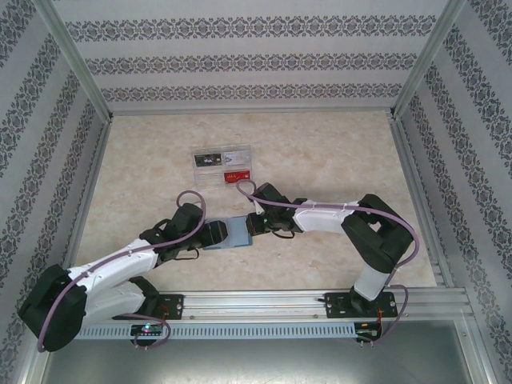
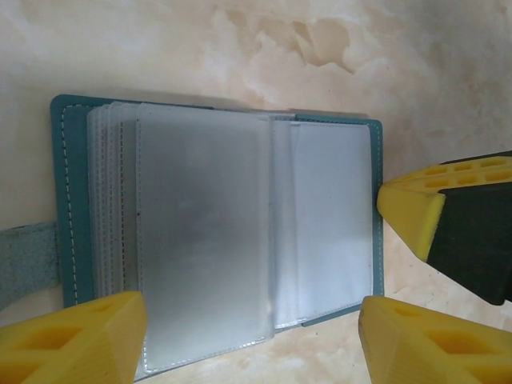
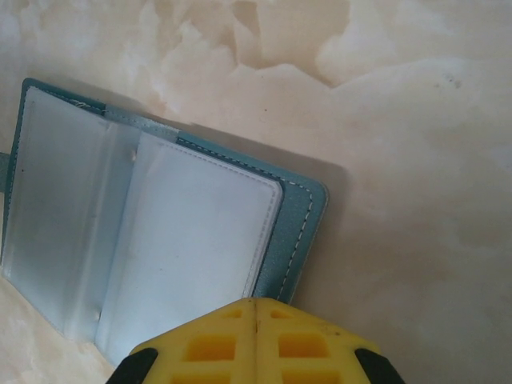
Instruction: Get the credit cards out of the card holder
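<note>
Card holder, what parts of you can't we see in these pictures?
Top view: the left claw and right claw cover both ends of the card holder.
Left wrist view: cloudy sleeves blur whether cards are inside; a yellow finger hides its bottom-left corner.
Right wrist view: the picture edge cuts off its left side; the right claw hides its bottom corner.

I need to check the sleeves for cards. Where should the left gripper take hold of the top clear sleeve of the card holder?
Probably the lower edge of the top clear sleeve, which appears to overhang the teal cover of the card holder. Come from that lower side, one finger under, one over; the open left gripper straddles it there.
</note>
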Available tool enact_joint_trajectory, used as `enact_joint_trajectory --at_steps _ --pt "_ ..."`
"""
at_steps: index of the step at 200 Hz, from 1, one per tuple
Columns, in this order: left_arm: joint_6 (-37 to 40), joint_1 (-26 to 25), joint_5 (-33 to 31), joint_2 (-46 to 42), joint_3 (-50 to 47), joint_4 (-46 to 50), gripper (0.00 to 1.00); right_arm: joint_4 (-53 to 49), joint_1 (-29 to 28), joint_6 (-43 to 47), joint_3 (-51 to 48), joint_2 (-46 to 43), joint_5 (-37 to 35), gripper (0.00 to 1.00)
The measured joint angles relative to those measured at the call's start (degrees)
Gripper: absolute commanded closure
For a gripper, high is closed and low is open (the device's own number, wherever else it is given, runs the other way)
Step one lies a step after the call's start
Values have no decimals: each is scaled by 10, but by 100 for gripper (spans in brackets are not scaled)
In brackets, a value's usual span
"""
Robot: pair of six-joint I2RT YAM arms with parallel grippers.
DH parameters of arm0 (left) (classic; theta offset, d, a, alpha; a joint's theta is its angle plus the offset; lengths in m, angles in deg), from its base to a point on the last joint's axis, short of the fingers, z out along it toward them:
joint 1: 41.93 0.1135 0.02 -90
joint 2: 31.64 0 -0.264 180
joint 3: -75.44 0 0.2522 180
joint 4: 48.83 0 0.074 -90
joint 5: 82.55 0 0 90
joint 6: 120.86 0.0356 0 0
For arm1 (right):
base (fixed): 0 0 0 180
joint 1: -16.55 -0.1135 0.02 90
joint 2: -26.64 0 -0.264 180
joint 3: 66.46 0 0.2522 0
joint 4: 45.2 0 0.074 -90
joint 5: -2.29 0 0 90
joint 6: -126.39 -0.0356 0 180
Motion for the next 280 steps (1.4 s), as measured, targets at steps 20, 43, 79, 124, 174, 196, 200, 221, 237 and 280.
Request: enact_joint_trajectory --at_steps 20,43,79,124,174,196,200,221,237,280 --pt "5 0 -2 17 3 0 29 1 0 0 0 4 0 100" --pt "8 0 -9 23 3 0 29 2 0 0 0 4 1 100" --pt "9 0 -10 40 3 -12 29 2 0 0 0 4 1 100" --pt "9 0 -3 61 3 -38 29 6 -4 0 0 8 1 100" --pt "8 0 20 88 10 -75 28 10 -4 -2 0 11 3 100" --pt "8 0 35 91 10 -89 28 10 -4 -2 0 12 3 100" --pt "8 0 38 91 10 -90 28 10 -4 -2 0 12 3 100" --pt "6 -5 46 91 10 -93 28 11 -4 -2 0 12 3 100" --pt "6 -11 49 90 10 -97 29 11 -4 -2 0 12 3 100" --pt "6 -24 73 90 18 -120 30 15 -4 -2 0 12 4 100"
